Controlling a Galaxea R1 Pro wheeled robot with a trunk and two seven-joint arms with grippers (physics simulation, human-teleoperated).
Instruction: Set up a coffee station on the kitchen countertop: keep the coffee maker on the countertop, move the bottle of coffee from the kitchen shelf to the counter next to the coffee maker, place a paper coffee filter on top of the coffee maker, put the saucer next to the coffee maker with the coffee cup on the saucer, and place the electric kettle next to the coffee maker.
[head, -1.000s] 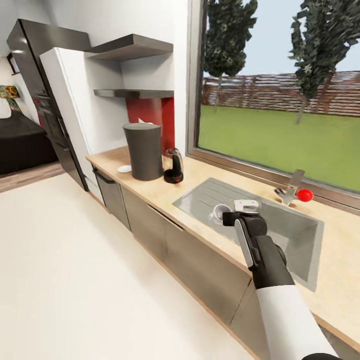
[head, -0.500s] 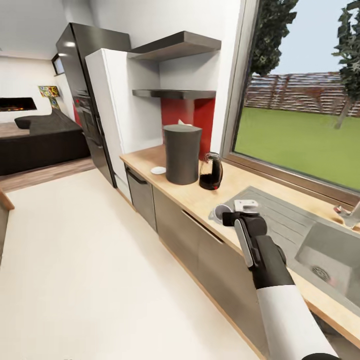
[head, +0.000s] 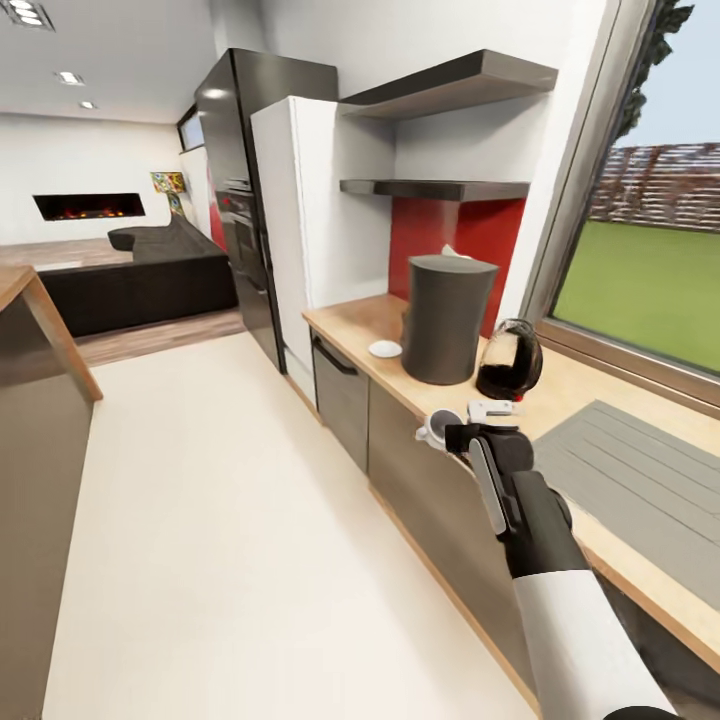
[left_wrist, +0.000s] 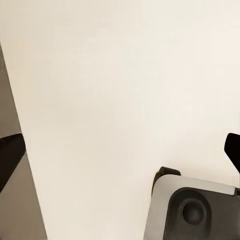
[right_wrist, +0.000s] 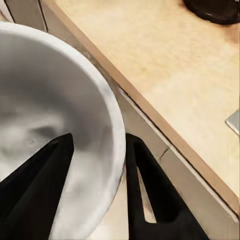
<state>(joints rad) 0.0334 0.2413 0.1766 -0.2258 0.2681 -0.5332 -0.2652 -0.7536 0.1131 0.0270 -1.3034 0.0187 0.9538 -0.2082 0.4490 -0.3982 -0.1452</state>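
My right gripper (head: 452, 432) is shut on the rim of the white coffee cup (head: 438, 427), held just off the countertop's (head: 560, 400) front edge. In the right wrist view one finger sits inside the cup (right_wrist: 50, 100) and the other outside it. The tall dark grey coffee maker (head: 447, 318) stands on the counter with a white paper coffee filter (head: 455, 252) peeking over its top. The saucer (head: 385, 349) lies left of it and the electric kettle (head: 508, 362) stands right of it. The thin kitchen shelf (head: 435, 188) hangs above. The bottle of coffee is almost all hidden behind the coffee maker. My left gripper (left_wrist: 121, 150) hangs open over the floor.
A thicker dark board (head: 450, 85) hangs above the shelf. A white tall cabinet (head: 310, 230) and a black oven column (head: 240, 200) end the counter. A wooden island (head: 30, 330) stands at the left, pale floor between. The grey drainboard (head: 640, 480) lies right of my arm.
The camera has swung left: counter, coffee maker and kettle slid right in the picture, and the sink basin and tap left it. My right gripper still holds the cup.
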